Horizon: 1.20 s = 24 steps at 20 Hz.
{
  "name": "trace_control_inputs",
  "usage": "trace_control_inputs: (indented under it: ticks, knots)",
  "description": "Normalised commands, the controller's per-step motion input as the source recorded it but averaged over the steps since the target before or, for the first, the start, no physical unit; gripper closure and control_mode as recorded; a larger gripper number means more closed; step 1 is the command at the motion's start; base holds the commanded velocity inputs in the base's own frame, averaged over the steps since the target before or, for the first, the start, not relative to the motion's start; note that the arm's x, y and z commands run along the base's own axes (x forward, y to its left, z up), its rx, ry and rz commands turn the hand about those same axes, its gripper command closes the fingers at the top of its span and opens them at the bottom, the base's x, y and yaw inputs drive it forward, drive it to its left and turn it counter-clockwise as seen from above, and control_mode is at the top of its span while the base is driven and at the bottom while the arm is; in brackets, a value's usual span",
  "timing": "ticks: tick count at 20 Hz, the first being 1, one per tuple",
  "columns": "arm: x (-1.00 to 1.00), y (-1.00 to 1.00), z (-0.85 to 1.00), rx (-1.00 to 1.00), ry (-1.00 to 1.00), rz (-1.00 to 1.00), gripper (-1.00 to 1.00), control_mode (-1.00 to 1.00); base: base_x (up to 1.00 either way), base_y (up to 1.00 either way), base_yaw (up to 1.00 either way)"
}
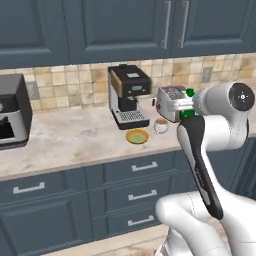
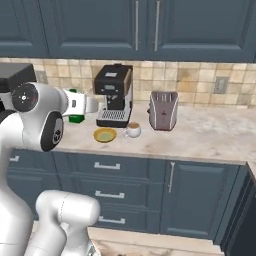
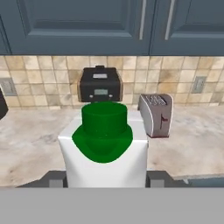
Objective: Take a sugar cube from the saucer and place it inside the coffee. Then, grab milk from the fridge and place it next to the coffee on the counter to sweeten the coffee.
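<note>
The small white milk carton with its green cap and green top sat clamped between the two dark finger tips of the gripper, held in the air in front of the beige marbled stone counter rather than resting on it. Ahead of the gripper and lower, on that counter, stood the small white cup of brown coffee, with the round yellow saucer just beside it on its left. Behind those two, against the tan tiled backsplash, stood a black coffee machine, and to the gripper's right of it a silver toaster. Dark blue wall cabinets with silver handles hung above
</note>
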Motion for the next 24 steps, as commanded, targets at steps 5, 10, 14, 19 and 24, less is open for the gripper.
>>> trace_control_inputs:
  ticks: [5,10,14,19,24]
  knots:
    - [0.00,0.00,0.00,0.00,0.00,0.00,1.00,1.00,0.33,-0.63,0.11]
    - [0.00,0.00,0.00,0.00,0.00,0.00,1.00,1.00,0.30,-0.58,0.03]
    - [0.00,0.00,0.00,0.00,0.00,0.00,1.00,1.00,0.52,-0.10,0.00]
    - [0.00,0.00,0.00,0.00,0.00,0.00,1.00,1.00,0.72,0.00,0.00]
    - [0.00,0.00,0.00,0.00,0.00,0.00,1.00,1.00,0.59,0.00,0.00]
